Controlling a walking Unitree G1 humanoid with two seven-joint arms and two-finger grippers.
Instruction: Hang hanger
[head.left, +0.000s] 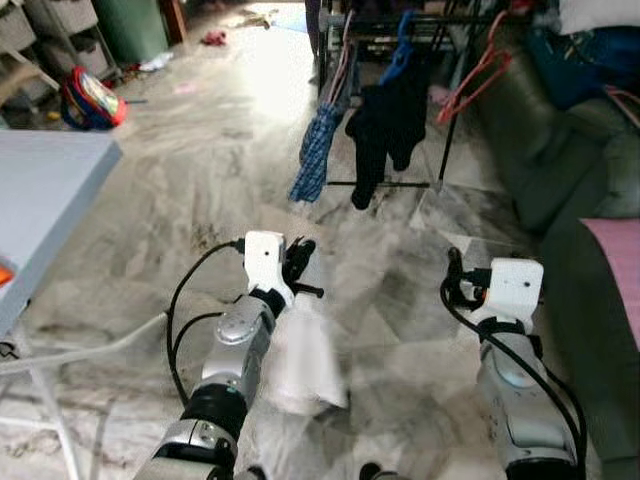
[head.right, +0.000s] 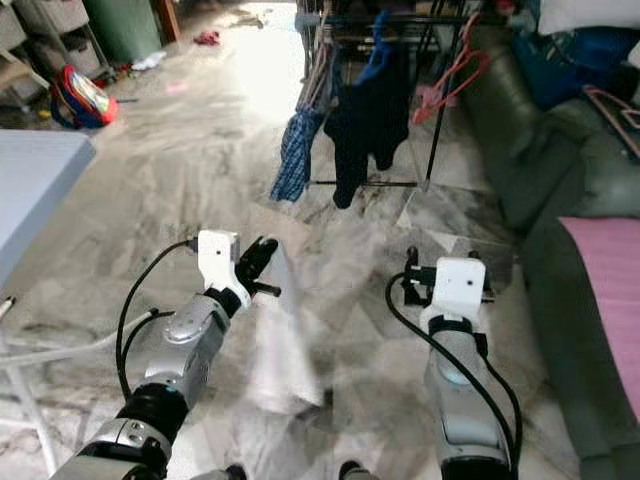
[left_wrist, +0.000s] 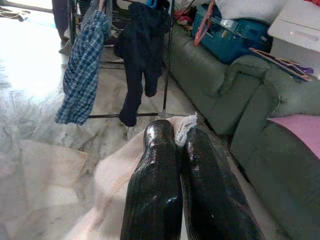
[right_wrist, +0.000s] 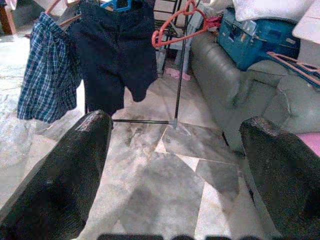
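- Your left claw (head.left: 300, 262) is clamped shut on a pale cloth (head.left: 305, 360), which hangs below it over the marble floor (head.left: 200, 190). The head views blur that cloth.
- The left wrist view shows what the head views do not: the two fingers (left_wrist: 155, 190) pressed together, with a bit of the cloth's lacy white edge (left_wrist: 184, 127) pinched between their tips.
- Your right claw (right_wrist: 175, 165) is spread wide and holds nothing; the right wrist view shows floor tiles between its fingers. In the head views its white wrist housing (head.left: 512, 285) partly covers the fingers.
- The drying rack (head.left: 445, 120) stands ahead of both claws, well apart from them, beside the green sofa (head.left: 560, 170).
- On the rack hang a blue checked garment (head.left: 318, 150), a dark garment (head.left: 385, 125) on a blue hanger (head.left: 402, 45), and an orange-red hanger (head.left: 478, 70) with nothing on it.
- The right wrist view shows the orange-red hanger's looped hook (right_wrist: 172, 27) most clearly.
- The left eye view shows a pale blue bench (head.left: 45, 200) at your left.
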